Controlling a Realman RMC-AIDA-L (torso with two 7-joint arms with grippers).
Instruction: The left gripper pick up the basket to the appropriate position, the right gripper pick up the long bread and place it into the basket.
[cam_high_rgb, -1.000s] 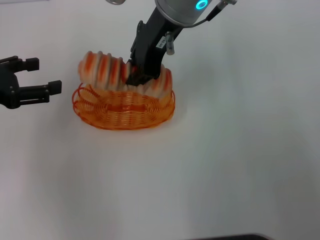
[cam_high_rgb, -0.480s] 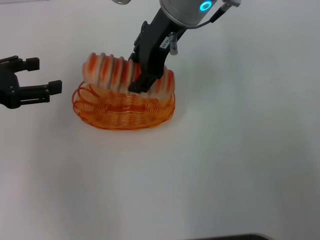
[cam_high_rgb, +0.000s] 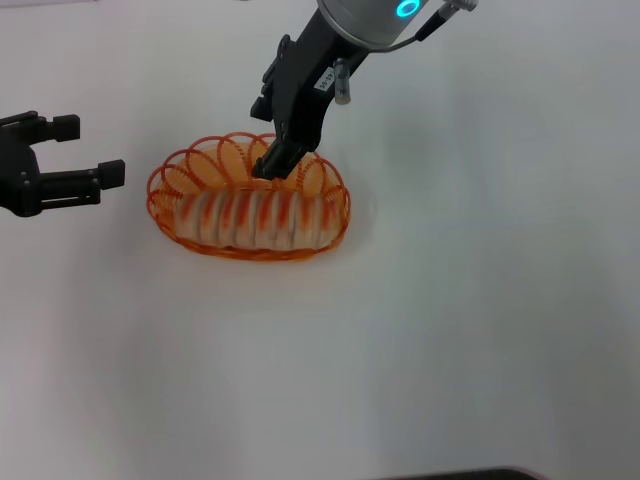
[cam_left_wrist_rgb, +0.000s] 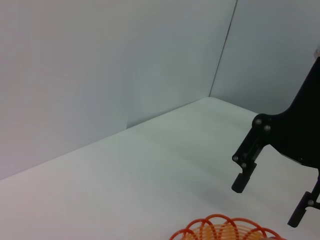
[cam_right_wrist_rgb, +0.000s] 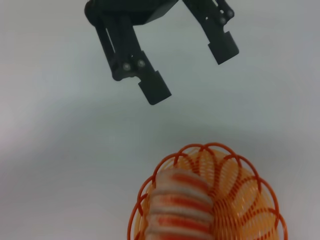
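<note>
The long bread (cam_high_rgb: 245, 220), pale tan with orange-red stripes, lies lengthwise inside the orange wire basket (cam_high_rgb: 336, 212) on the white table. My right gripper (cam_high_rgb: 273, 164) hangs just above the basket's far rim, open and holding nothing. In the left wrist view the right gripper (cam_left_wrist_rgb: 267, 205) has its two fingers spread above the basket's rim (cam_left_wrist_rgb: 220, 224). My left gripper (cam_high_rgb: 90, 148) rests open to the left of the basket, apart from it. The right wrist view shows the bread (cam_right_wrist_rgb: 175, 205) in the basket (cam_right_wrist_rgb: 242, 187), with the left gripper (cam_right_wrist_rgb: 191, 75) open beyond it.
A plain white tabletop (cam_high_rgb: 480, 300) surrounds the basket. Pale walls meeting in a corner (cam_left_wrist_rgb: 220, 55) stand behind the table in the left wrist view.
The bread, held tilted over the basket before, now lies inside it. My right gripper has let it go and opened. The left gripper has not moved.
</note>
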